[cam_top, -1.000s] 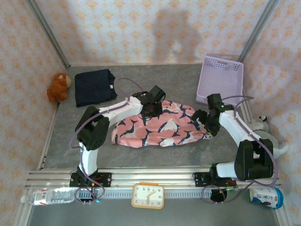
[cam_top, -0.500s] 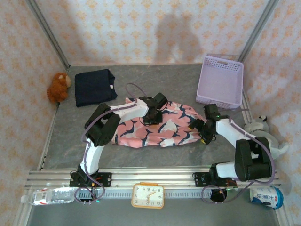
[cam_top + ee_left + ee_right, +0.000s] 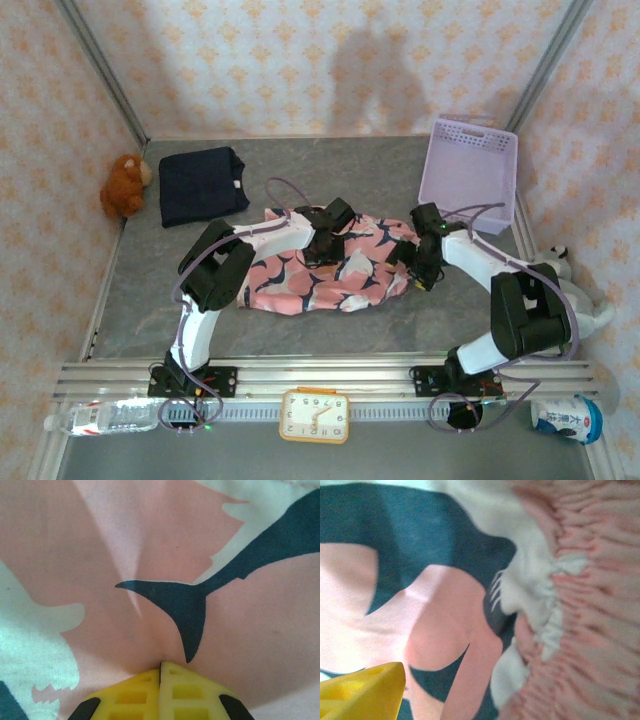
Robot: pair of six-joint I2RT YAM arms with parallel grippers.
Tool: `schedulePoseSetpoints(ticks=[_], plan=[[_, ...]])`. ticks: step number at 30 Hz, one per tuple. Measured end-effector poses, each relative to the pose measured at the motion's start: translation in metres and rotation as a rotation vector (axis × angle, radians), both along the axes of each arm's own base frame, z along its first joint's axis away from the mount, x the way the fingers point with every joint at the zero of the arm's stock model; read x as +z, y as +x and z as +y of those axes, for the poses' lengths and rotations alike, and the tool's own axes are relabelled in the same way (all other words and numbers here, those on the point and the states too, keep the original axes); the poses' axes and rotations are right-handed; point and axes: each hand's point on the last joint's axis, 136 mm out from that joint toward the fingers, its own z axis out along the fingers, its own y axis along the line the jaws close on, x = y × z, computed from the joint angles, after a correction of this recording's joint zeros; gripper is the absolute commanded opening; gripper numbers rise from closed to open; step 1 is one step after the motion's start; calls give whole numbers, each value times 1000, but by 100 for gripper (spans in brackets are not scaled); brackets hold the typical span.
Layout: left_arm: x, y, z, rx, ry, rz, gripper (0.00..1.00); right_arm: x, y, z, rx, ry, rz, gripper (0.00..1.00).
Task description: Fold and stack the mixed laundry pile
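The pink garment (image 3: 300,280) with navy-and-white print lies spread across the middle of the table. My left gripper (image 3: 322,246) rests on its upper middle. In the left wrist view its yellow fingers (image 3: 180,690) are pressed together, pinching a ridge of pink cloth (image 3: 100,555) at the tips. My right gripper (image 3: 416,262) is at the garment's right end. One yellow finger (image 3: 367,690) shows in the right wrist view, while the gathered waistband (image 3: 590,605) bunches close over the other side and hides the second finger. The navy garment (image 3: 203,185) lies folded at the back left.
A lavender basket (image 3: 468,170) stands at the back right. A brown plush toy (image 3: 124,185) sits against the left wall and a grey one (image 3: 558,262) by the right wall. On the front rail are a clock (image 3: 314,414), a bottle (image 3: 100,416) and a can (image 3: 566,418).
My right gripper has moved left, and the pink garment's right end has come inward with it. The left gripper shifted slightly, then stayed on the cloth.
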Motion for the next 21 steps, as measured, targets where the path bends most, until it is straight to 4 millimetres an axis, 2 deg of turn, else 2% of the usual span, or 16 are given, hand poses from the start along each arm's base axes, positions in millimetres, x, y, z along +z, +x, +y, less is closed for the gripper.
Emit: schedulePoseSetpoints(ticks=[2,5,8,13,14,16,21], plan=[[0,0,0,0,0,0,0,1,3,2,12,-1,-6,81],[0,0,0,4,0,0,0,-10,1,2,14,-9,31,79],[0,0,0,8,-1,1,0,-23,-1,2,15,-25,71,71],[0,0,0,18,-3,3,0,-26,-4,-4,25,-56,110,43],[0,0,0,19,-3,3,0,-26,-5,-5,28,-62,117,33],[0,0,0,22,-4,4,0,-25,0,-2,57,-60,102,0],[1,2,-4,11,1,8,0,-10,22,0,142,-93,20,0]])
